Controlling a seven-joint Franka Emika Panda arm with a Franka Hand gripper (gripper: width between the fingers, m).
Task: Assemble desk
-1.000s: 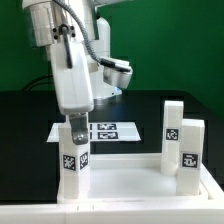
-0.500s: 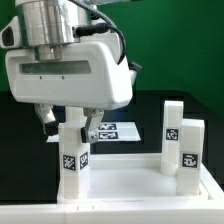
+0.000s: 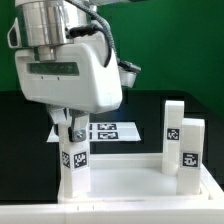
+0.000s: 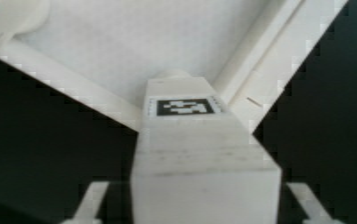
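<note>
The gripper [image 3: 74, 128] has come down on the leg [image 3: 73, 160] standing at the left corner of the panel [image 3: 130, 183], at about 8 o'clock in the exterior view. A moment ago its fingers stood wide; now they sit narrow, one on each side of the leg's top. In the wrist view the leg [image 4: 196, 150] fills the middle, with a pale finger [image 4: 90, 203] just beside each flank. They look pressed on the leg — though the very tips are hard to see, so the hold is my best guess.

That likely means the arm is ready to turn or press this leg tighter into its corner socket.

Going right, the marker board [image 3: 108, 130] lies flat on the black table [image 3: 25, 120] behind the panel, at about 12 o'clock from the panel's middle. Then come two more legs [image 3: 183, 135], upright at the right side, near 3 o'clock, just beside each other.

Against the earlier pictures, the big white hand has turned to face the camera — the panel and the right legs have not moved. I cannot see a fourth leg.
</note>
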